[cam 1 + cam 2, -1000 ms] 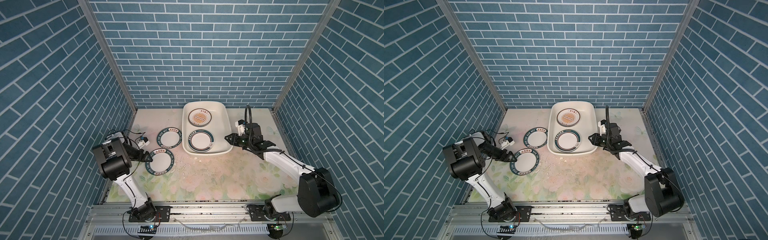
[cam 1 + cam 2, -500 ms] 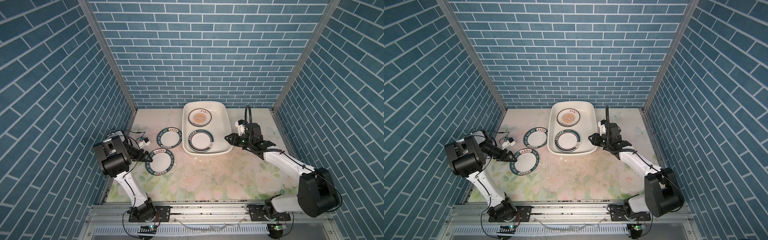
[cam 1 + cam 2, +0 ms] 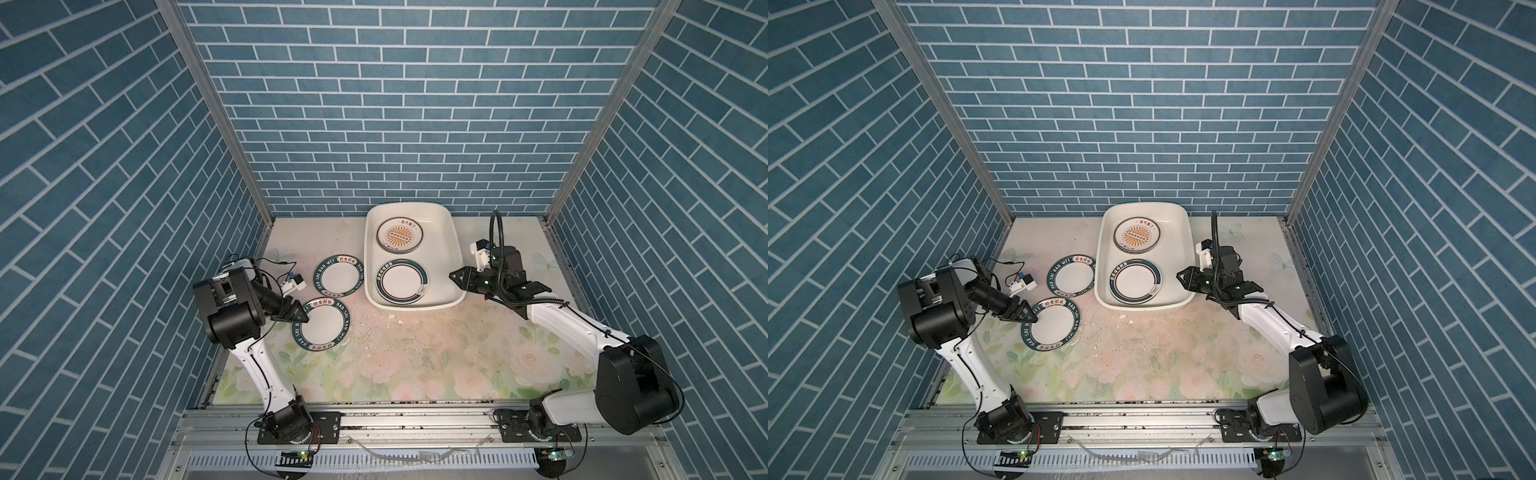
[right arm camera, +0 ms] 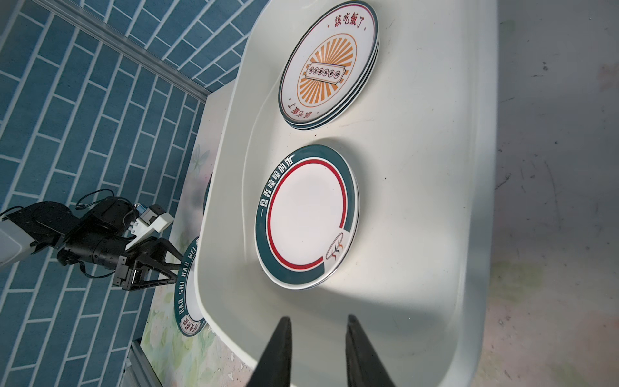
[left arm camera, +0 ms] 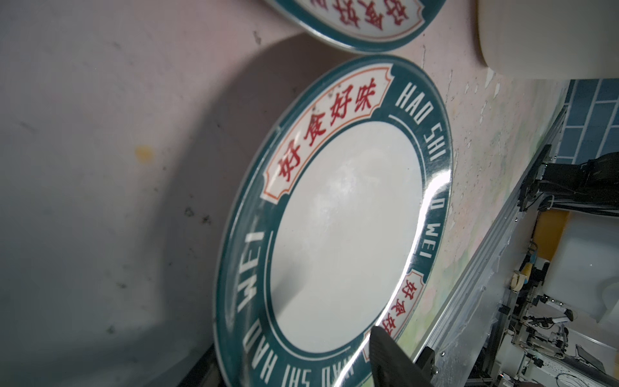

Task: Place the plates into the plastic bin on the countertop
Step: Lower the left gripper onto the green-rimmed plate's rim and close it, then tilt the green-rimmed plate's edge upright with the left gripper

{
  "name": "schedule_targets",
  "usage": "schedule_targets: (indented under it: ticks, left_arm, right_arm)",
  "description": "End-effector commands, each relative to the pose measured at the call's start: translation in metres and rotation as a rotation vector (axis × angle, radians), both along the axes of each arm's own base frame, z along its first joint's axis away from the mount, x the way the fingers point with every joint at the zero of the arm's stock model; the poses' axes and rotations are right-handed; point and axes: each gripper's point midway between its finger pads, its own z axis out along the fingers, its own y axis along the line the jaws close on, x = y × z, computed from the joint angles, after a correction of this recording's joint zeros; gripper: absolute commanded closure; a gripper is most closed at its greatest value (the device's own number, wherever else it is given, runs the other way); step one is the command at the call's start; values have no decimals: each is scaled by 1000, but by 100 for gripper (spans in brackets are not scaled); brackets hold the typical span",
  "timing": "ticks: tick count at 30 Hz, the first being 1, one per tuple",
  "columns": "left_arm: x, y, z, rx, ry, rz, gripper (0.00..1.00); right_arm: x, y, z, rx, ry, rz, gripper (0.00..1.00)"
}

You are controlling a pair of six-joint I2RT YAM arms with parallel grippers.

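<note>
The step in hand appears to be picking up the near plate from the table. The left gripper sits at that plate's left edge with its jaws apart on either side of the rim, not yet clamped on it. To do this well, one finger should slide fully under the rim and the other sit on the teal band before the jaws clamp. The glazed surface looks slick, so a shallow pinch could slip. The lift should then be straight up and level, clear of the second plate that lies just beside it, and high enough to pass over the flared rim of the plastic bin.

The right gripper hovers over the bin's right rim, its jaws a little apart and holding nothing.

The near plate is round and white, with a dark teal rim lettered "HAO SHI HAO WEI" and red characters on cream panels. The second plate is of the same pattern. In the bin a sunburst stack fills the far end, and a teal-and-red ringed plate lies flat at the near end.
</note>
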Motion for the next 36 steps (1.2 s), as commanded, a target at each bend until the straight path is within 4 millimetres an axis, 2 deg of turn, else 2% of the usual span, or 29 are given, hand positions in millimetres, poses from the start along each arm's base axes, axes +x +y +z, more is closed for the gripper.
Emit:
schedule_targets:
  ticks: [1,5,8,15,36]
  left_arm:
    - [2,-2,-7,-15,14,-7,38]
    - [1,-3,-10,-19,28,-15,42]
    - [3,-1,-11,-18,28,-16,49]
    - [4,1,-13,-10,35,-19,50]
    - [8,5,-18,54,34,-42,64]
  right_arm:
    - [2,2,6,29,-7,-6,71]
    - [3,2,5,33,-3,-8,72]
    - [4,3,4,37,-2,-9,71]
    - [4,4,5,43,0,-10,71]
    - [6,6,2,46,5,-5,71]
